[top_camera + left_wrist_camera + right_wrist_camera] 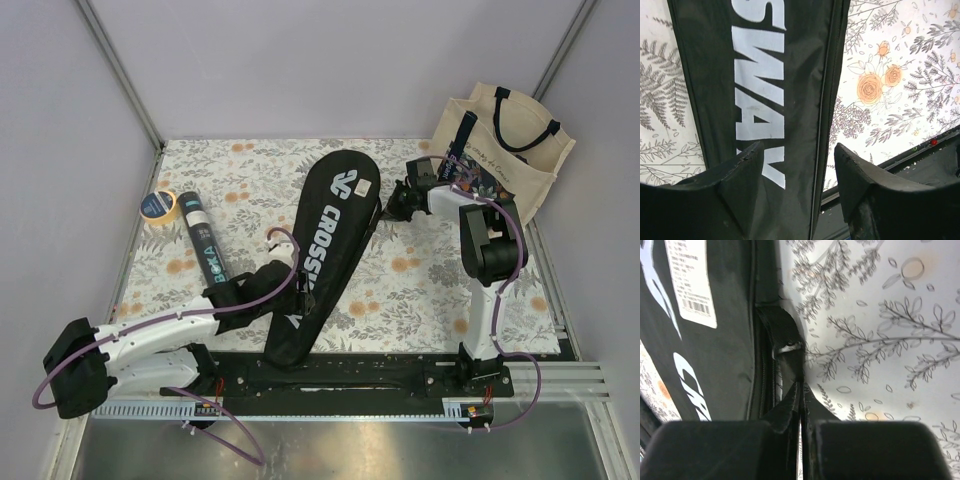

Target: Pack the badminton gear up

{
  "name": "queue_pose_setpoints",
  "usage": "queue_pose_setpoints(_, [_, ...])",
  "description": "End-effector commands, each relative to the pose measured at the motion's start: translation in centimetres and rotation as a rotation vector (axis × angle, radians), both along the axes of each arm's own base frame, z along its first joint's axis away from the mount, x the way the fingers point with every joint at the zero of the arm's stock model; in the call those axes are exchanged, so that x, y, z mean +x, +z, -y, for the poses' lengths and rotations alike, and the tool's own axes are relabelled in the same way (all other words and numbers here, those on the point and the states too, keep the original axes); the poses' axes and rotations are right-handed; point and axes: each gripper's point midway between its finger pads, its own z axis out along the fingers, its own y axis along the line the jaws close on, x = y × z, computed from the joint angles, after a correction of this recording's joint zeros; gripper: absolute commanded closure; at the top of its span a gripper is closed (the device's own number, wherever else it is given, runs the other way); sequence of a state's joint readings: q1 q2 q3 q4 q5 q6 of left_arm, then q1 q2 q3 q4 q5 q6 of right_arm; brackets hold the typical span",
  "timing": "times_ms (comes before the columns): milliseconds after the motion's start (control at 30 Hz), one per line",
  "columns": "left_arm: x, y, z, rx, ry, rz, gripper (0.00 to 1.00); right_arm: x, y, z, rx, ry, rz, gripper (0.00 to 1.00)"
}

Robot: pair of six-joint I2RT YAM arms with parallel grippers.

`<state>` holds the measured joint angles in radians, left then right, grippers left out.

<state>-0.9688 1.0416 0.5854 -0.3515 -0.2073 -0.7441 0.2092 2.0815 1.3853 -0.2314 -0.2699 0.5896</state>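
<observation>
The long black racket bag (330,240) marked "CROSSWAY" lies slantwise on the floral cloth. My right gripper (393,206) is at the edge of the bag's wide end. In the right wrist view the right gripper (802,388) is shut on a black strap tab (785,335) beside the zipper. My left gripper (262,285) hangs open over the bag's narrow part. In the left wrist view its fingers (747,165) straddle the bag (760,90) and its zipper edge without touching. A black tube with teal lettering (205,248) lies left of the bag.
A yellow-rimmed tape roll (160,205) sits by the tube's far end at the left wall. A cream tote bag (505,150) with dark handles stands at the back right, just behind the right arm. The black base rail (340,375) runs along the near edge.
</observation>
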Motion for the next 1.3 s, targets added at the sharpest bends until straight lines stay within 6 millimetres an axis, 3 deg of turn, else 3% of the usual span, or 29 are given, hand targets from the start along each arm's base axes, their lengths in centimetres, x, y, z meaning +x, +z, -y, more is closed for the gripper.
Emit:
queue_pose_setpoints(0, [1.5,2.8,0.8,0.011,-0.039,0.097,0.39,-1.2,2.0,0.6,-0.033,0.011,0.037,1.0])
queue_pose_setpoints(133, [1.5,2.9,1.2,0.042,-0.051,0.106,0.39,-3.7,2.7,1.6,-0.05,-0.005,0.059,1.0])
queue_pose_setpoints(200, [1.5,2.7,1.4,0.041,-0.051,0.099,0.39,-4.2,3.4,1.1,-0.007,0.002,0.093,1.0])
queue_pose_setpoints(333, [1.1,2.1,2.2,0.004,-0.052,0.069,0.38,-4.9,3.0,0.5,0.054,-0.024,0.091,0.71])
queue_pose_setpoints(467, [0.8,1.5,2.2,-0.033,-0.04,0.055,0.38,-4.5,2.1,0.4,0.059,-0.077,0.078,0.57])
queue_pose_setpoints(600, [0.8,1.9,1.7,-0.014,-0.03,0.055,0.37,-3.8,1.9,0.0,0.046,-0.117,0.045,0.55])
queue_pose_setpoints(833, [0.9,4.4,0.8,-0.061,-0.005,0.113,0.35,-3.6,2.1,-2.0,0.047,-0.134,0.057,0.55])
queue_pose_setpoints(1033, [0.8,6.1,0.0,-0.097,0.011,0.152,0.35,-4.0,0.7,-2.2,0.01,-0.159,-0.001,0.57])
queue_pose_setpoints(1267, [0.8,6.7,-0.2,-0.129,0.016,0.169,0.34,-4.6,0.2,-5.1,0.086,-0.123,-0.016,0.73])
